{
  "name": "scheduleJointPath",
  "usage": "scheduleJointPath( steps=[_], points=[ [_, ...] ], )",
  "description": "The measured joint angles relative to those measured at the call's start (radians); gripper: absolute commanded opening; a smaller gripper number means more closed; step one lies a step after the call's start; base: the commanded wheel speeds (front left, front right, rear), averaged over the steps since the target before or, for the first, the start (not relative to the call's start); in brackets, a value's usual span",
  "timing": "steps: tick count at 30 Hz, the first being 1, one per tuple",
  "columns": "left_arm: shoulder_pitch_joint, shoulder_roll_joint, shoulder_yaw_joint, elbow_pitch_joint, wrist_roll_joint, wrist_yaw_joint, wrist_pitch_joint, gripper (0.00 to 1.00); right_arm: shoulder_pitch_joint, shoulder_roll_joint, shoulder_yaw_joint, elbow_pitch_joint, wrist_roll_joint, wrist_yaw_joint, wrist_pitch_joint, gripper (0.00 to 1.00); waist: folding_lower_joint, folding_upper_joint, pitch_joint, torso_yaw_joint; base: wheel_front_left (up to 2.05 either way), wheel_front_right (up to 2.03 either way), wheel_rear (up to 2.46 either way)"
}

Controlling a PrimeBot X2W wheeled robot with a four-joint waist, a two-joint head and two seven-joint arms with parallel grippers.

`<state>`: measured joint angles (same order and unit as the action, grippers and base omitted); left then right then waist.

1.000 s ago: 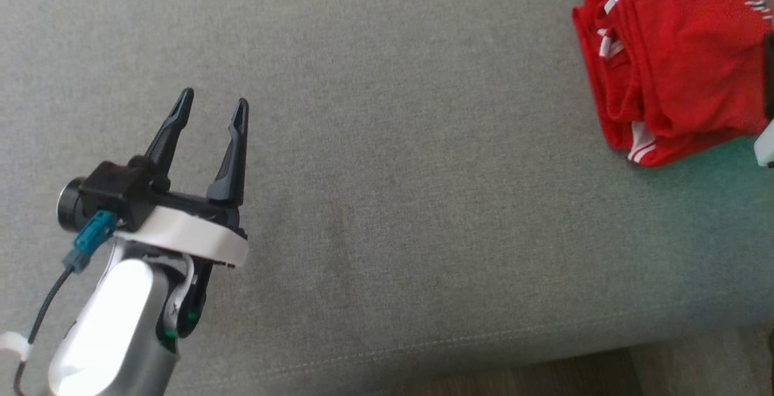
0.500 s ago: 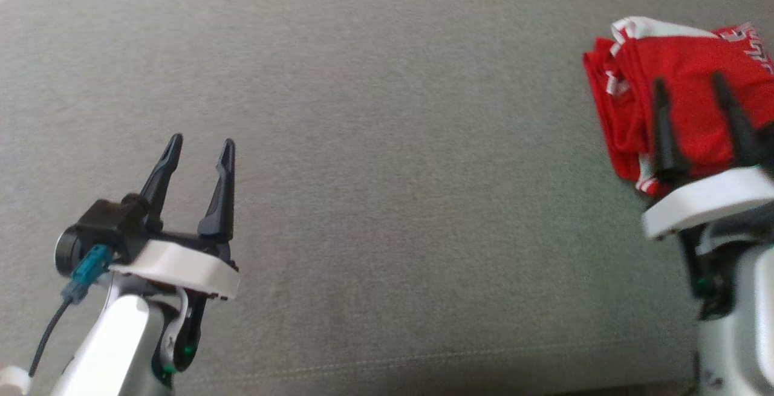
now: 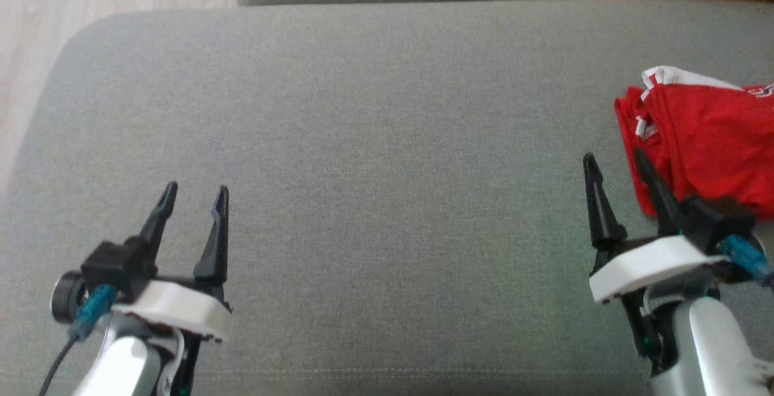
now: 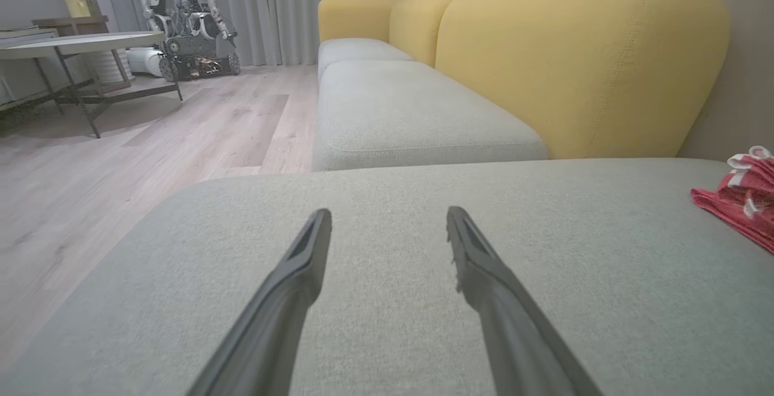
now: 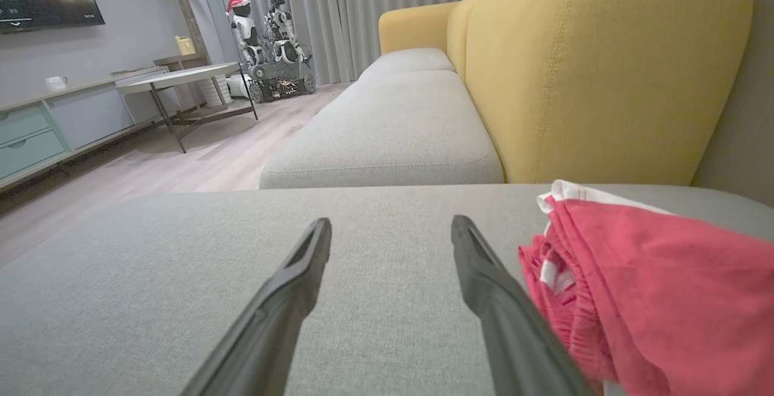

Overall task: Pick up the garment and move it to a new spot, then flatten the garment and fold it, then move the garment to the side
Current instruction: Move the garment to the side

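Observation:
The garment [image 3: 707,142] is a folded red piece with white trim, lying at the right end of the grey cushion [image 3: 375,142]. In the right wrist view the garment [image 5: 653,287] lies just right of my fingers. My right gripper [image 3: 614,160] stands open beside the garment's left edge, holding nothing; its right finger overlaps the cloth's lower left corner. My left gripper [image 3: 195,189] is open and empty over the cushion's front left. The left wrist view has the garment [image 4: 741,199] far to the right.
A second grey cushion [image 5: 393,130] and a yellow backrest [image 5: 598,63] lie beyond. Wooden floor [image 3: 36,39] runs past the cushion's left end. A round table [image 4: 78,42], another robot [image 4: 187,21] and a TV cabinet [image 5: 54,118] stand across the room.
The head camera tilted up and back, bringing the cushion's far edge and floor into view. My right gripper came in at the lower right and now sits left of the garment.

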<state>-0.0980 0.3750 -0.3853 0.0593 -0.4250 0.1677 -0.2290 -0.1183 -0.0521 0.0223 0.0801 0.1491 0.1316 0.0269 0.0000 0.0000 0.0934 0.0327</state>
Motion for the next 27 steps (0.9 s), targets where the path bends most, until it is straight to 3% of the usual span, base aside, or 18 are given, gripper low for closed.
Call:
scheduleJointPath(
  steps=[13,27],
  points=[
    [0.085,0.008,-0.020,-0.014,-0.002,0.010,0.004,1.00,0.094,0.003,-0.032,0.030,0.018,0.000,-0.020,1.00,0.0000,0.0000,-0.094,0.006,0.00,0.00,0.00],
    [0.094,0.013,-0.024,-0.013,-0.009,0.010,0.004,1.00,0.112,0.004,-0.034,0.020,0.018,0.000,-0.016,1.00,0.0000,0.0000,-0.103,0.006,0.00,0.00,0.00]
  ],
)
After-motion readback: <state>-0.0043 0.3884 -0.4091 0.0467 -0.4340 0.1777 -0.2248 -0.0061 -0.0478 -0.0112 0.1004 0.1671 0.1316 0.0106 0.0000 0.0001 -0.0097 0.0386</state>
